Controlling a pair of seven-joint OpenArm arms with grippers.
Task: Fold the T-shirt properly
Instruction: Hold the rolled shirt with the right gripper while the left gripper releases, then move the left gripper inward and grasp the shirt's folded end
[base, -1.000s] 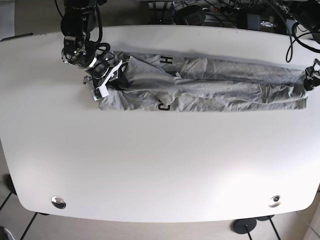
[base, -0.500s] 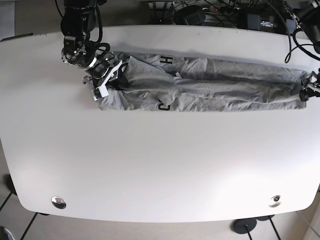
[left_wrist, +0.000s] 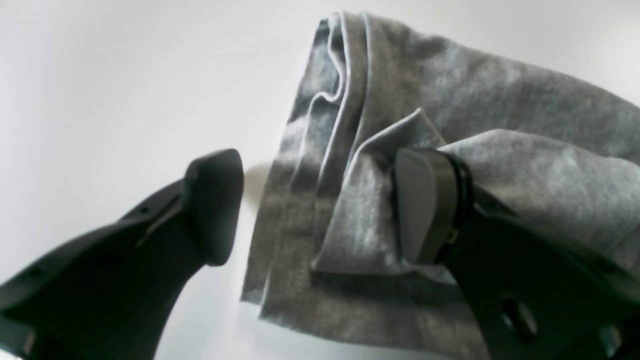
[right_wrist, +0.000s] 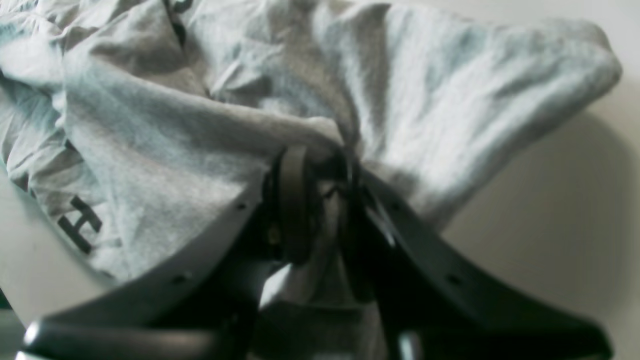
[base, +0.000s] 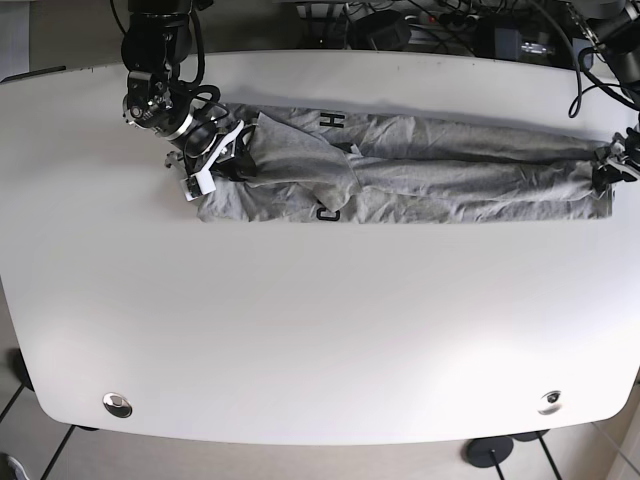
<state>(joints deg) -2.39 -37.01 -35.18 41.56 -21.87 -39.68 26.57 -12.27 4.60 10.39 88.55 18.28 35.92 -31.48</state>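
Observation:
A grey T-shirt (base: 420, 170) with black letters lies stretched in a long, crumpled band across the far part of the white table (base: 320, 330). My right gripper (base: 215, 150) is at the shirt's left end. In the right wrist view it (right_wrist: 322, 200) is shut on a bunched fold of the shirt (right_wrist: 200, 125). My left gripper (base: 612, 166) is at the shirt's right end. In the left wrist view it (left_wrist: 320, 210) is open, jaws wide apart. The shirt's layered hem (left_wrist: 450, 100) lies between the fingers, and the right finger (left_wrist: 425, 200) rests on a fold.
Cables and equipment (base: 450, 30) sit behind the table's far edge. Two round metal fittings (base: 118, 404) (base: 549, 402) are set near the front edge. The shirt's right end lies close to the table's right edge.
My left gripper dipped toward the front at the shirt's right end, then came back a little. The right gripper and the shirt's left end have not moved.

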